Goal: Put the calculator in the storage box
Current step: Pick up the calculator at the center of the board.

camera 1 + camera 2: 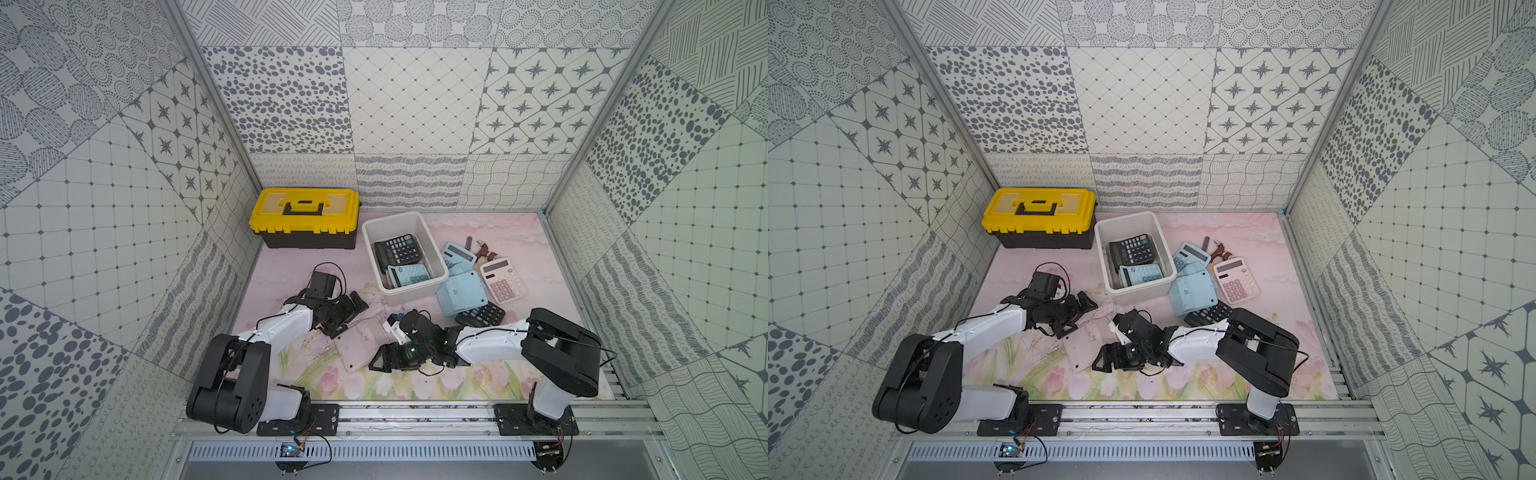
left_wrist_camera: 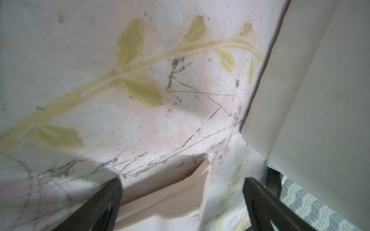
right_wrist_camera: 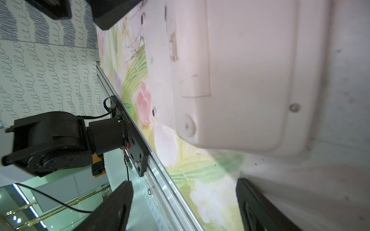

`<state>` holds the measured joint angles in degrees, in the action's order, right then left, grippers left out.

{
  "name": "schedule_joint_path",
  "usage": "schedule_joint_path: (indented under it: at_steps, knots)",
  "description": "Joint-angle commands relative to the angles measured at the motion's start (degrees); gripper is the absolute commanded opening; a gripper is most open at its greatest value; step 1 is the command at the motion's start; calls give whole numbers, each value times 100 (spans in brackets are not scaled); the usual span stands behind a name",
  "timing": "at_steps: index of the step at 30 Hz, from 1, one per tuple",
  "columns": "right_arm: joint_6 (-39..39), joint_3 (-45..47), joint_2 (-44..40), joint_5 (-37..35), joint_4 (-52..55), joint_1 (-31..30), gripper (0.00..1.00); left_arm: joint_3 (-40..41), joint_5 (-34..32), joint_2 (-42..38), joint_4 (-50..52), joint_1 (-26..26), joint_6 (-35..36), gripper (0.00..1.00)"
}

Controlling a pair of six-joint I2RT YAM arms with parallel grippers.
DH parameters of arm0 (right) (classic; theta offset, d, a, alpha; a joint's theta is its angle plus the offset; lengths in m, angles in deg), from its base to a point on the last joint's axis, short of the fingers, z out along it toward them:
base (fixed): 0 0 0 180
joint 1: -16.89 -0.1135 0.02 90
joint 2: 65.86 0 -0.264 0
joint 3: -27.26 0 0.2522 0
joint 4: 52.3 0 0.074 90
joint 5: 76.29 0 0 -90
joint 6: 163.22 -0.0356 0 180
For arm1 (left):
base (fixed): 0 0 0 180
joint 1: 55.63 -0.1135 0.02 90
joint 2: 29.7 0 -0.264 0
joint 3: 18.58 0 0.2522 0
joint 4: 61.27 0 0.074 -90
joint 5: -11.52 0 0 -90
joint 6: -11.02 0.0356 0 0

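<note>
A pale pink calculator (image 1: pixel 359 343) (image 1: pixel 1086 345) lies face down on the flowered mat between my two arms. My left gripper (image 1: pixel 349 318) is open, and a corner of that calculator (image 2: pixel 170 200) sits between its fingers. My right gripper (image 1: pixel 380 361) is also open at the calculator's other side. In the right wrist view the calculator's back (image 3: pixel 240 80) lies just ahead of the gripper (image 3: pixel 184 192), with only mat between the tips. The off-white storage box (image 1: pixel 411 293) (image 1: pixel 1142 293) stands behind, holding a black calculator (image 1: pixel 399 249) and a light blue one (image 1: pixel 409 276). Its wall (image 2: pixel 310 100) shows in the left wrist view.
A yellow-lidded black toolbox (image 1: pixel 305 216) stands at the back left. Right of the storage box lie light blue calculators (image 1: pixel 459 291), a pink one face up (image 1: pixel 503 280), a black one (image 1: pixel 480 316) and small tools (image 1: pixel 482 249). A metal rail (image 1: pixel 415 415) borders the front.
</note>
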<state>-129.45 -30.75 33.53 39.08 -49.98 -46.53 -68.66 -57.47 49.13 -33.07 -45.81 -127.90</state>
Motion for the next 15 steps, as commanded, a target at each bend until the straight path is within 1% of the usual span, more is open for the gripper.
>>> schedule_joint_path:
  at_steps: [1, 9, 12, 15]
  knots:
    - [-200, -79, 189, -220, -270, -26, 86, 240, 330, -143, 127, 64, -187, 100]
    - [-453, 38, 194, -517, -572, 68, 84, 523, 458, -494, 185, 246, -358, 100]
    - [-536, 128, 119, -607, -763, 101, 83, 631, 491, -649, 217, 343, -437, 100]
    - [-607, 204, 67, -663, -1015, 111, 78, 739, 500, -800, 204, 439, -536, 100]
